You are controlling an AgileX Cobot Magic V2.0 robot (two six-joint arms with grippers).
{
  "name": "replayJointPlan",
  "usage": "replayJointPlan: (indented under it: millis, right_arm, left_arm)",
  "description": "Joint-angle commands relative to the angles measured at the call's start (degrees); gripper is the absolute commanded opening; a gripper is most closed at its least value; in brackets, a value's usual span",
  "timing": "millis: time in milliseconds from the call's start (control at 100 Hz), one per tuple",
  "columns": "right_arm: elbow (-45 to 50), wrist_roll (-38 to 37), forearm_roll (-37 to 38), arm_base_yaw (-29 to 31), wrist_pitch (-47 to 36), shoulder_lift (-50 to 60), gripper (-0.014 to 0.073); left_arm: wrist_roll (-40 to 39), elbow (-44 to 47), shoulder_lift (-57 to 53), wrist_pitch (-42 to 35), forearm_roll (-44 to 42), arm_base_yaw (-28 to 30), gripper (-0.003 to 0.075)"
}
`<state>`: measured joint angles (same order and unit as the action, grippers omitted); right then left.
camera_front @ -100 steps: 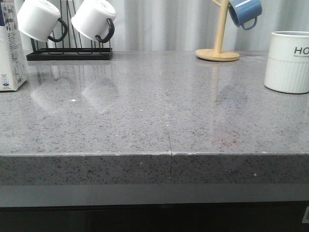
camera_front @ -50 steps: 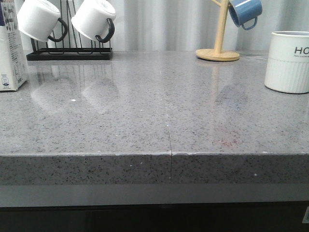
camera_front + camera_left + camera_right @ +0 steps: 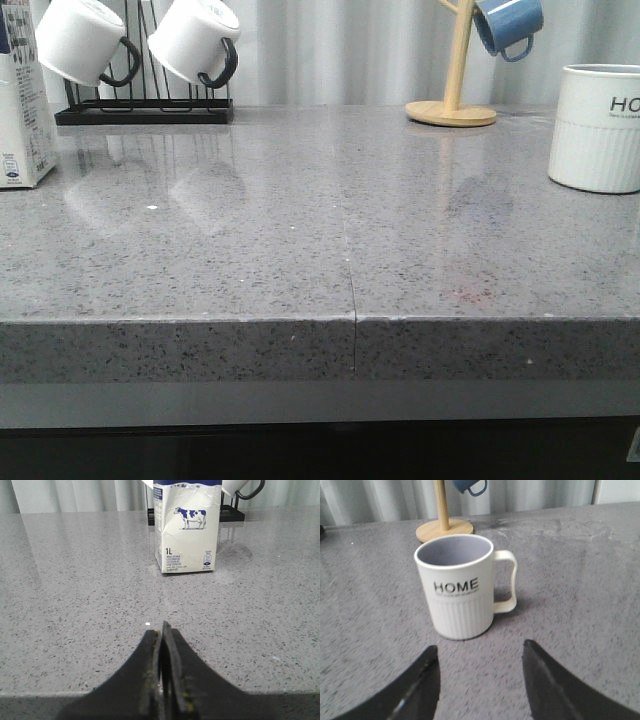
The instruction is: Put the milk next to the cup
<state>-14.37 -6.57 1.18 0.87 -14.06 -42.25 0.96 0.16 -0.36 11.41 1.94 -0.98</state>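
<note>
The milk (image 3: 22, 110) is a white carton that stands upright at the far left of the grey counter, cut by the frame edge. It also shows in the left wrist view (image 3: 186, 527), with a cow picture and "1L". My left gripper (image 3: 161, 628) is shut and empty, low over the counter, well short of the carton. The cup (image 3: 598, 127) is a large white "HOME" mug at the far right. In the right wrist view the cup (image 3: 456, 592) stands just beyond my right gripper (image 3: 481, 647), which is open and empty. Neither gripper shows in the front view.
A black rack (image 3: 145, 105) holding two small white mugs with black handles stands at the back left. A wooden mug tree (image 3: 452, 100) with a blue mug (image 3: 508, 25) stands at the back, right of centre. The counter's front edge (image 3: 350, 320) runs across the front view.
</note>
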Motion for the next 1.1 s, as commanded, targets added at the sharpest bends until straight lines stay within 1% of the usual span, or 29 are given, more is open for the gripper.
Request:
replayJointPlan:
  millis: [0, 130, 330, 520, 990, 1030, 1090]
  right_arm:
    - [-3.75, 0.60, -0.41, 1.83, -8.43, -4.60, 0.0406]
    - [-7.91, 0.60, -0.41, 3.92, -8.53, -11.25, 0.0406]
    - [-12.94, 0.60, -0.41, 4.53, -11.30, -20.43, 0.0406]
    - [-16.04, 0.60, -0.41, 4.53, -16.49, -28.62, 0.0406]
    - [-26.44, 0.60, -0.41, 5.01, -18.05, -44.83, 0.0404]
    - [-27.46, 0.60, -0.41, 5.01, -18.12, -46.03, 0.0388]
    - [-28.41, 0.60, -0.41, 5.01, -18.06, -47.21, 0.0311]
  left_arm:
    - [-0.48, 2.19, -1.71, -4.47, 0.18, 0.02, -0.0021]
    - [-0.48, 2.19, -1.71, -4.47, 0.18, 0.02, -0.0021]
    - [-0.48, 2.19, -1.71, -4.47, 0.18, 0.02, -0.0021]
    - [-0.48, 2.19, -1.71, -4.47, 0.18, 0.02, -0.0021]
    - [-0.48, 2.19, -1.71, -4.47, 0.18, 0.02, -0.0021]
    - [-0.48, 2.19, -1.71, -4.47, 0.18, 0.02, -0.0021]
    - [-0.48, 2.19, -1.71, -4.47, 0.18, 0.02, -0.0021]
